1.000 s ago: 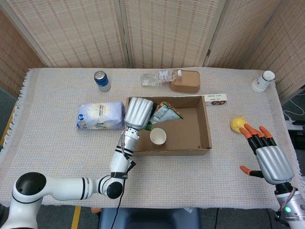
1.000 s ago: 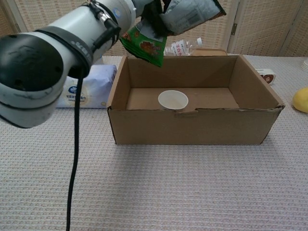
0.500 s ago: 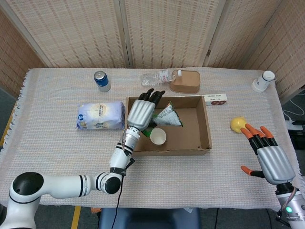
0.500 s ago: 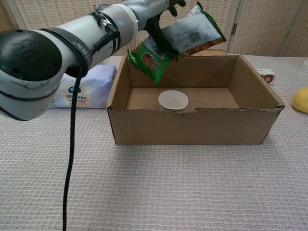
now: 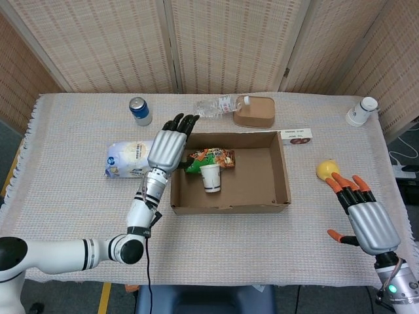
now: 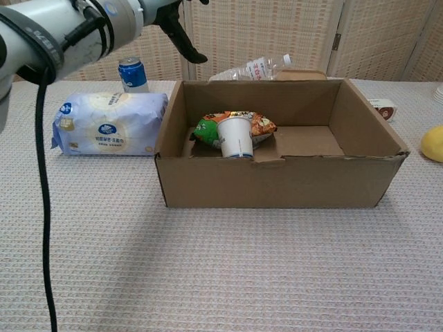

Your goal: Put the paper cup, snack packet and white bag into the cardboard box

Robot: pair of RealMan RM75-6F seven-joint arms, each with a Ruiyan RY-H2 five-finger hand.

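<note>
The cardboard box [image 5: 281, 171] [image 6: 277, 181] stands open at the table's middle. Inside its left part lies the green and orange snack packet [image 5: 211, 158] [image 6: 235, 124], and the paper cup [image 5: 210, 178] [image 6: 234, 137] leans tilted against it. The white bag [image 5: 128, 159] [image 6: 109, 124] lies on the cloth just left of the box. My left hand [image 5: 167, 144] [image 6: 176, 28] hovers open over the box's left wall and the bag's right end, holding nothing. My right hand [image 5: 364, 212] is open, fingers spread, at the table's right front, far from the box.
A blue can [image 5: 139, 110] [image 6: 132, 73] stands behind the bag. A clear bottle [image 5: 215, 106] [image 6: 253, 68] and a brown container [image 5: 255, 111] lie behind the box. A small label box [image 5: 296, 136], a yellow fruit [image 5: 325, 170] [image 6: 432, 143] and a white cup [image 5: 361, 111] are to the right.
My left hand let go of the snack packet, which dropped into the box and tipped the paper cup. The hand then drew back left with fingers spread. The right hand barely moved.
</note>
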